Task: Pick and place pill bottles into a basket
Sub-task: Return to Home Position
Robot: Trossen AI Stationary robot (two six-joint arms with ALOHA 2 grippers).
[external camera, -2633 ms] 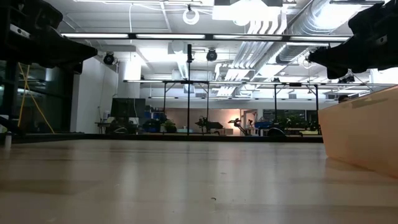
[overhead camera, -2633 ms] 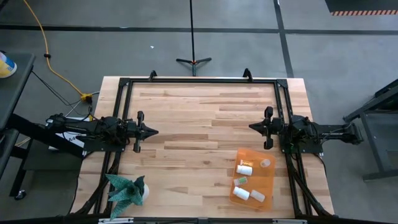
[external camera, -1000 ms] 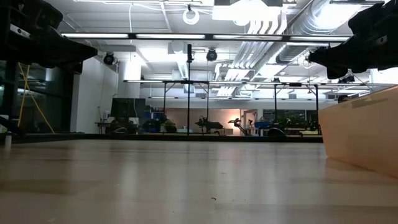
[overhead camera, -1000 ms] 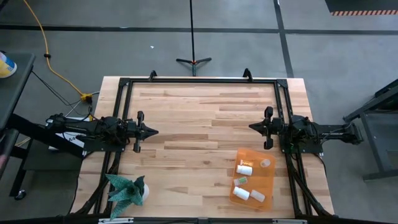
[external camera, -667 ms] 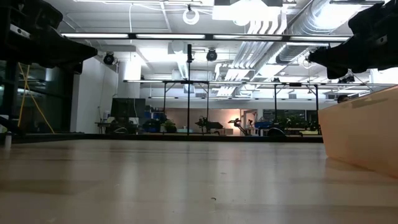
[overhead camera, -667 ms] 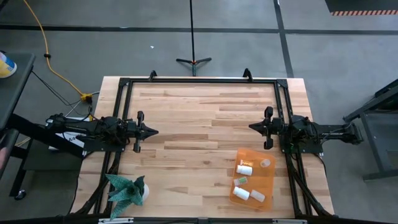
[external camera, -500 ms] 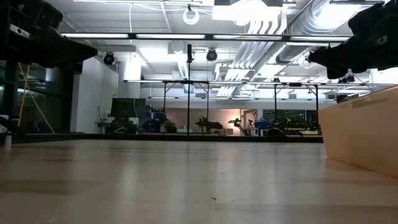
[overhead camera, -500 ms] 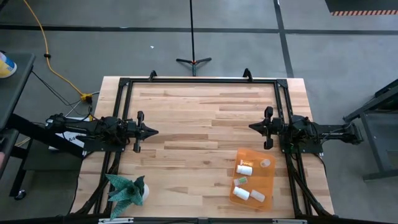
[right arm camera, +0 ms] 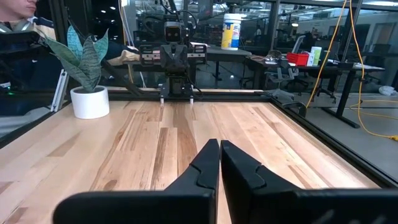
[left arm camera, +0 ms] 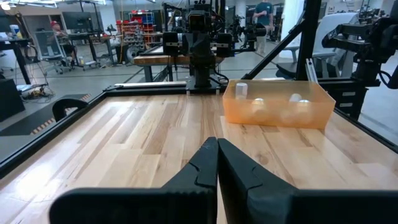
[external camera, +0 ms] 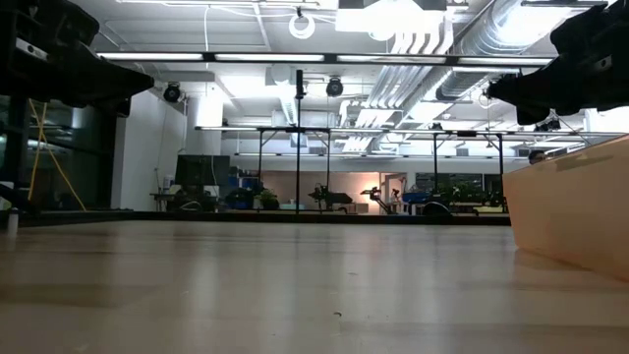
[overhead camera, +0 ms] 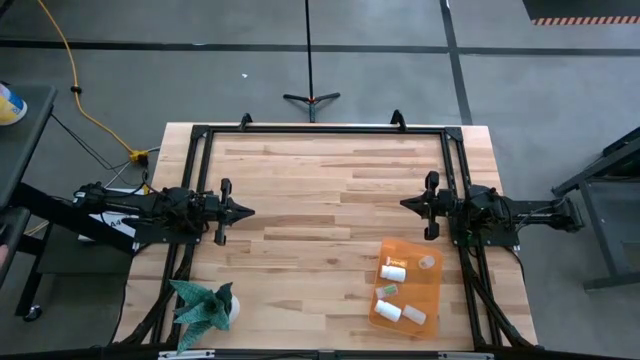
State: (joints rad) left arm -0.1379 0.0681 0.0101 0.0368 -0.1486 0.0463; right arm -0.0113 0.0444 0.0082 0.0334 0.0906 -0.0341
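orange basket (overhead camera: pixel 428 290) near the table's (overhead camera: pixel 320 180) right edge holds pill bottles (overhead camera: pixel 394 271); left gripper (overhead camera: pixel 249 211) slightly open and right gripper (overhead camera: pixel 404 204) fingers together.

- Your left arm (overhead camera: pixel 150 208) lies level at the left; the left gripper (overhead camera: pixel 247 211) points right, its fingers (left arm camera: pixel 202 165) slightly open.
- Your right arm (overhead camera: pixel 515 213) mirrors it at the right; the right gripper (overhead camera: pixel 405 204) points left, fingers closed, well apart from the other.
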